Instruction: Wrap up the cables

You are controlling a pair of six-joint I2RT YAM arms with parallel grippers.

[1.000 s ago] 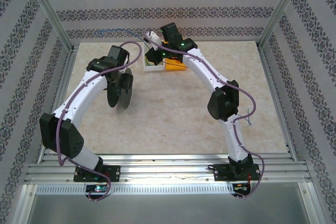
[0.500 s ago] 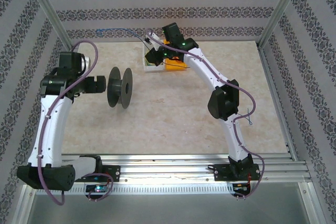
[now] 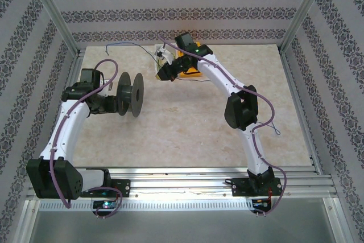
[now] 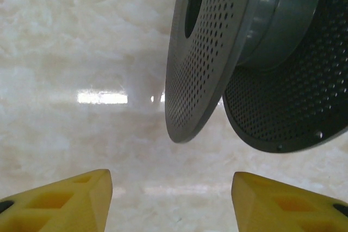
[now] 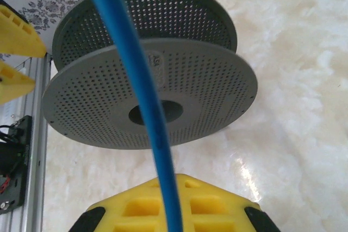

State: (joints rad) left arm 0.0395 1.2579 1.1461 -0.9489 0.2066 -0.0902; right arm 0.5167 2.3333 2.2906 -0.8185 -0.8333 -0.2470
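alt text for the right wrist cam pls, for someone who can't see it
A blue cable runs down the middle of the frame into the right end effector, whose yellow fingers are shut on it at the bottom edge. Behind it is a grey perforated spool on a pale marbled table.

Setting: robotics lab test cell. Evidence: a marble-look worktop [image 3: 187, 135] boxed in by aluminium posts [image 3: 54, 12] and patterned wall panels [image 3: 170, 12]. White left arm [image 3: 65, 129] and right arm [image 3: 227, 83], each carrying purple cords [image 3: 105, 62], are bolted to slotted aluminium rails [image 3: 182, 181] at the near edge.
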